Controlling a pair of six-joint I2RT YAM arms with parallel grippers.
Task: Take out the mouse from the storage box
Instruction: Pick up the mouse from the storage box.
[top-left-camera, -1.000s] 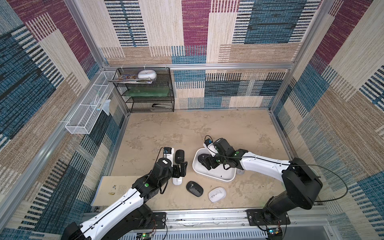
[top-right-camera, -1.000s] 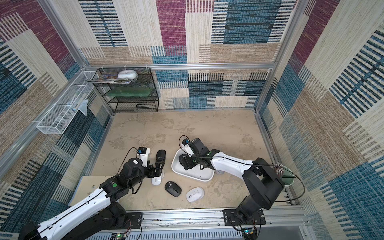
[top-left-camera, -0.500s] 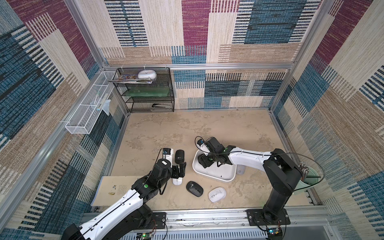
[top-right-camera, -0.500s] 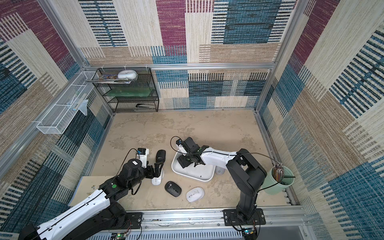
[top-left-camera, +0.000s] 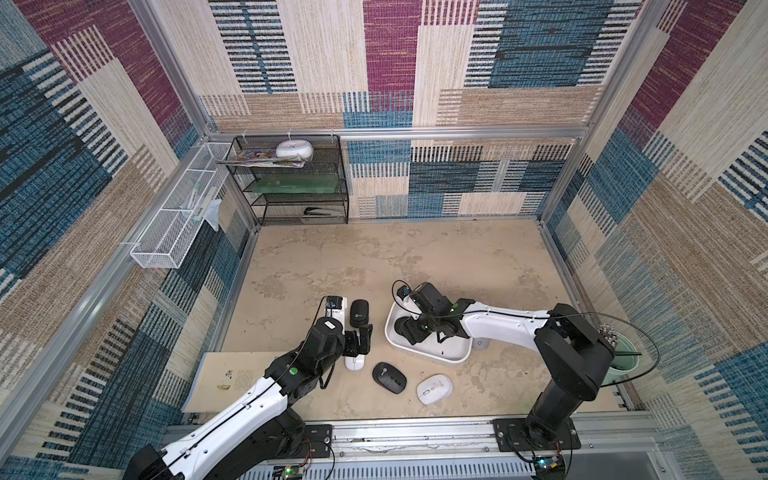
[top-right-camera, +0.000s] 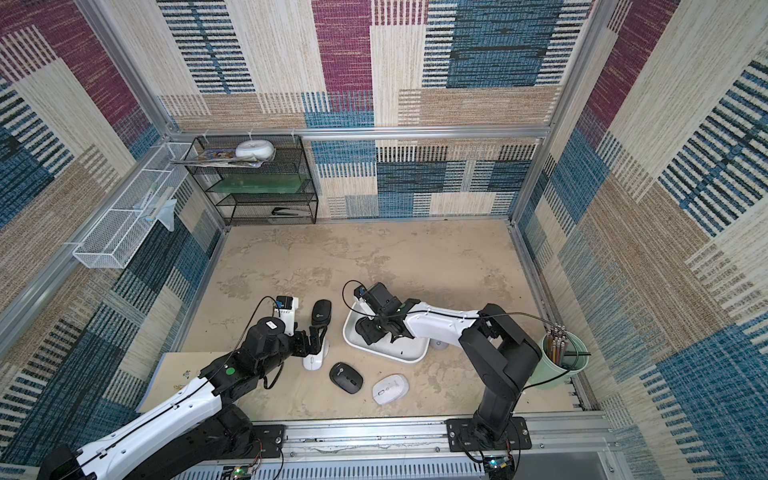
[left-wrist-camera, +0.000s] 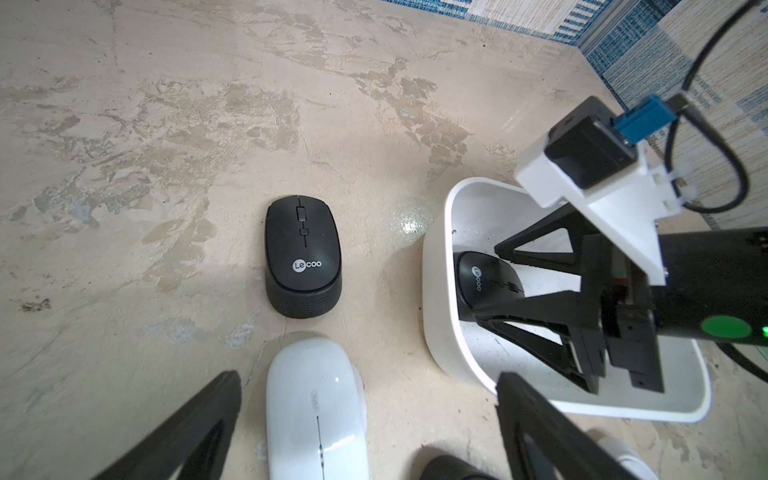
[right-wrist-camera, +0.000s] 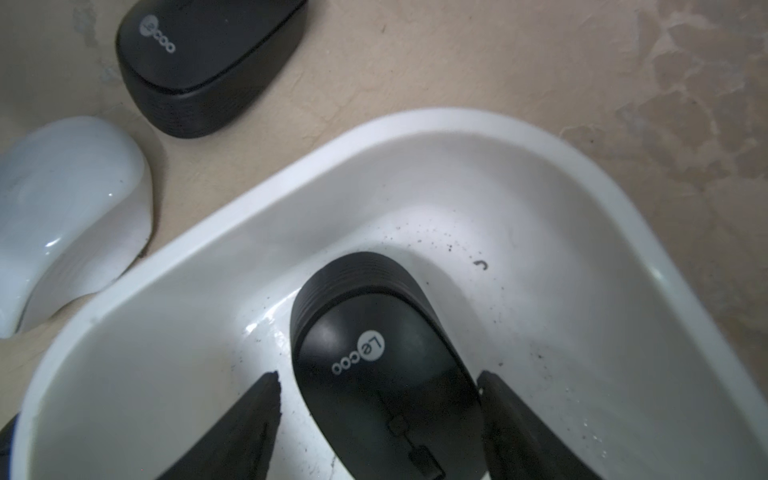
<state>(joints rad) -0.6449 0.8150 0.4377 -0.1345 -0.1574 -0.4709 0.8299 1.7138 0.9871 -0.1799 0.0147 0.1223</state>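
One black mouse (right-wrist-camera: 374, 357) lies in the white storage box (top-left-camera: 449, 350), on the floor of its rounded end, the end nearest the mice lying out on the surface (top-left-camera: 415, 257). Its long axis runs in line with the right hand (right-wrist-camera: 378, 377). The logo end points away from the wrist toward the box wall and the wheel end points toward the wrist, so the two fingers sit along its long flanks. One finger (right-wrist-camera: 511, 424) looks pressed against the mouse's side. Beside the other we see a sliver of white, so we cannot tell whether the hand is clenched on it or only bracketing it. We judge the coming move to be a firm squeeze across the narrow width, then a lift straight up over the rim, which curves close ahead of the mouse. The right arm is plainly the nearer one. The left hand (top-left-camera: 360, 337) hangs outside the box, fingers spread wide and holding nothing, over a white mouse (top-left-camera: 355, 362) on the surface. A second black mouse (top-left-camera: 359, 312) rests just beside it.
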